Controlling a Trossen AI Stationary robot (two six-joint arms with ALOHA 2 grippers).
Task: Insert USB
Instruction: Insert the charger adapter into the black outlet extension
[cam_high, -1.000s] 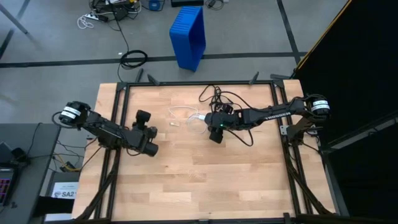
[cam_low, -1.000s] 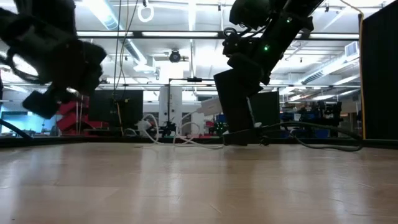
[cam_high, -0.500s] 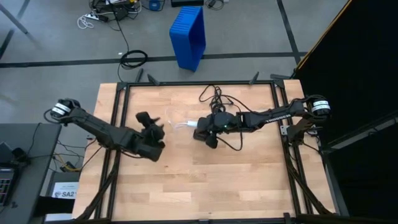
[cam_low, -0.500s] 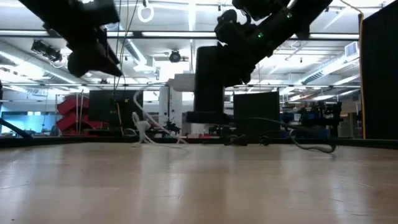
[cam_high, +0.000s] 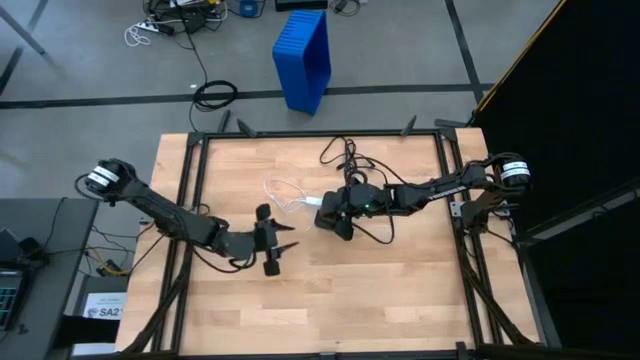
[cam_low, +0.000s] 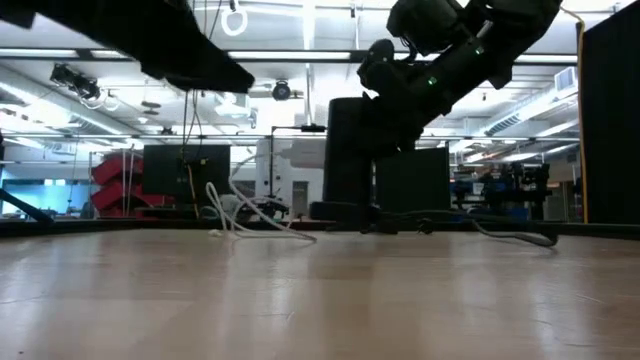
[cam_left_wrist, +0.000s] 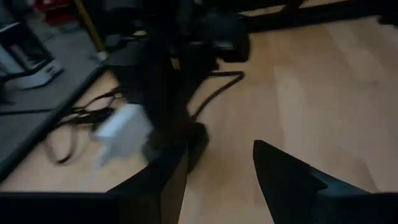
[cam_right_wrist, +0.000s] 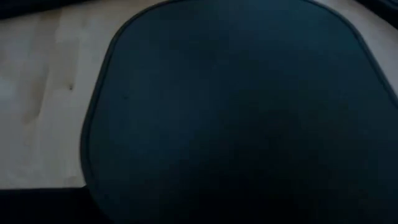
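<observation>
The white USB cable (cam_high: 281, 189) lies in loose loops on the table's far middle, and it also shows in the low view (cam_low: 240, 213). Its white plug end (cam_high: 312, 203) sits right beside the black box (cam_high: 333, 215); whether it touches the box I cannot tell. In the left wrist view the plug (cam_left_wrist: 121, 134) shows next to the box (cam_left_wrist: 165, 87). My right gripper (cam_high: 345, 208) is shut on the black box, whose face fills the right wrist view (cam_right_wrist: 236, 112). My left gripper (cam_high: 283, 240) hangs open above bare table, left of and nearer than the box, its fingers (cam_left_wrist: 283, 180) apart. My right gripper holds the black box (cam_low: 350, 150) from the table's right side. The box stands upright below the arm, and its black cord (cam_low: 500, 232) trails to the table. The box and the wrist hide the fingers, so the part held cannot be told.
The box's black cord (cam_high: 350, 160) curls toward the table's far edge. A black frame (cam_high: 300, 133) rims the wooden table. A blue bin (cam_high: 303, 58) and cables lie on the floor beyond. Bare wood (cam_high: 330, 300) spreads across the near half.
My left arm has swung from the table's left side toward the middle and the near edge, turning as it went. My right gripper has carried the black box a little leftward and stood it upright. The white cable has shifted left with it.
</observation>
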